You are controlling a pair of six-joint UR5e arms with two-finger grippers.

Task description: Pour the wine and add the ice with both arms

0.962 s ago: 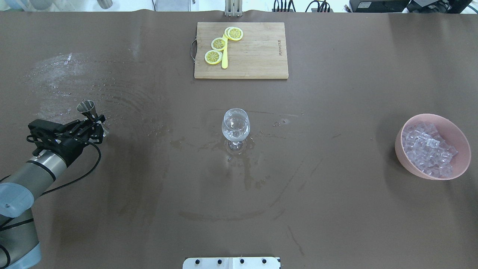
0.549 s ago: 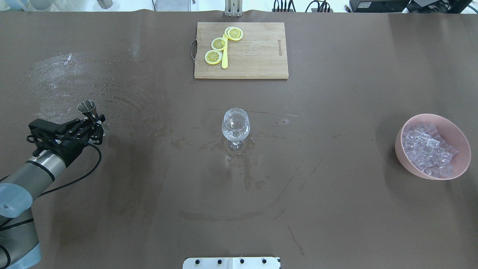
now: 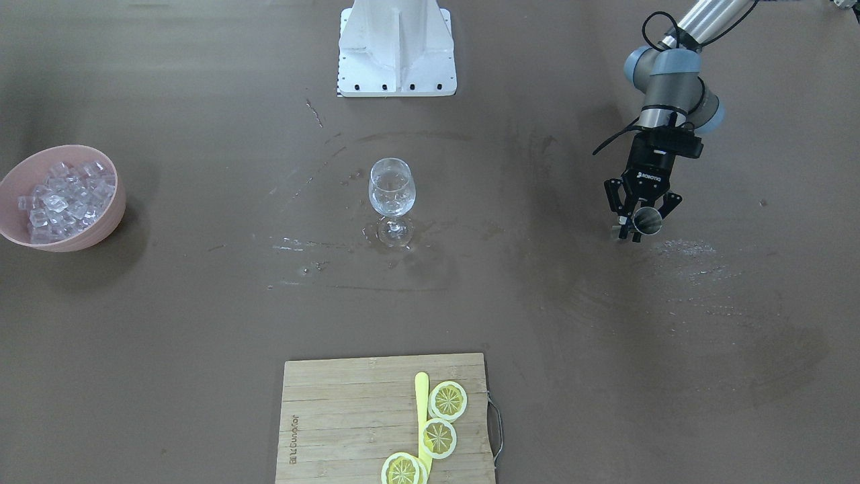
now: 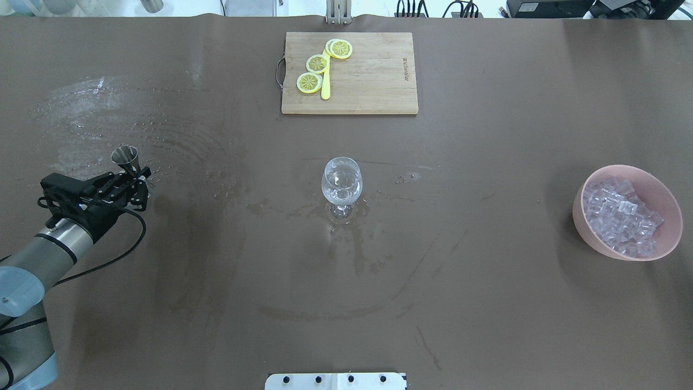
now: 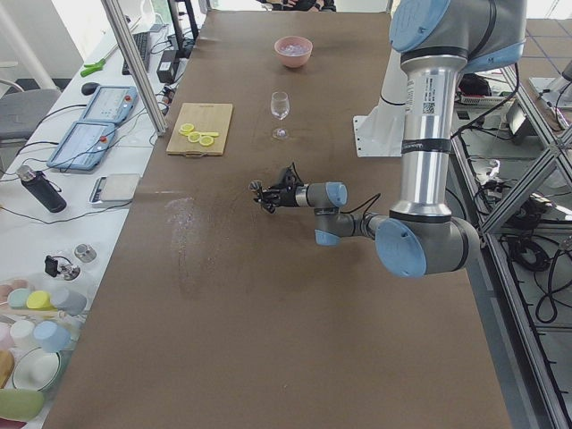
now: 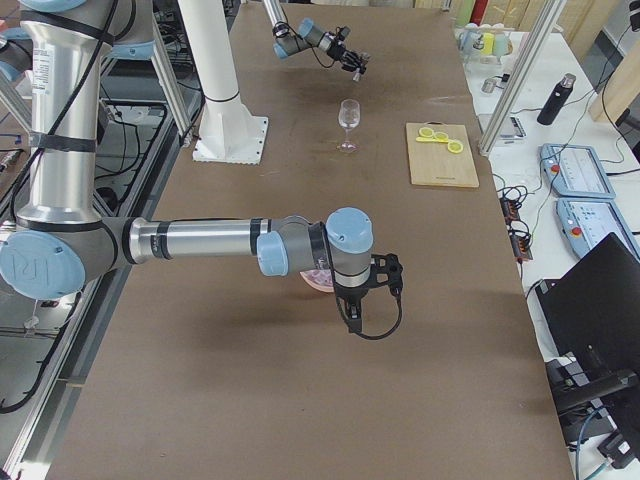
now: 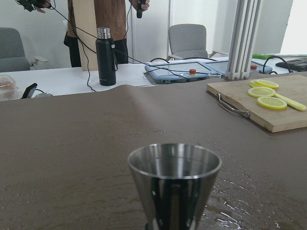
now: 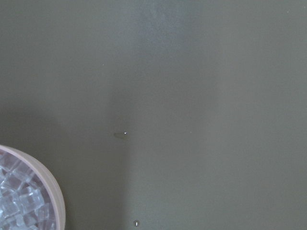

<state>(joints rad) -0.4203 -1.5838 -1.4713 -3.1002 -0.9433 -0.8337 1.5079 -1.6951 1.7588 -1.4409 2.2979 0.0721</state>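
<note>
Clear ice cubes (image 4: 622,218) heaped in pink round bowl (image 4: 595,238) at desk's (image 4: 487,303) right end. We see left hand (image 3: 638,225) clamped on steel conical jigger (image 3: 648,220); right hand (image 6: 358,318): open and empty.

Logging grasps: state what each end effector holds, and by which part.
The left end effector holds a metal measuring cup at its narrow waist. The right one shows only in a side view; it is open and holds nothing.

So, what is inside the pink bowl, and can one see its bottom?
The pink bowl holds a heap of small clear ice cubes, filling most of it. The cubes cover the bottom, so anything beneath them cannot be seen.
</note>
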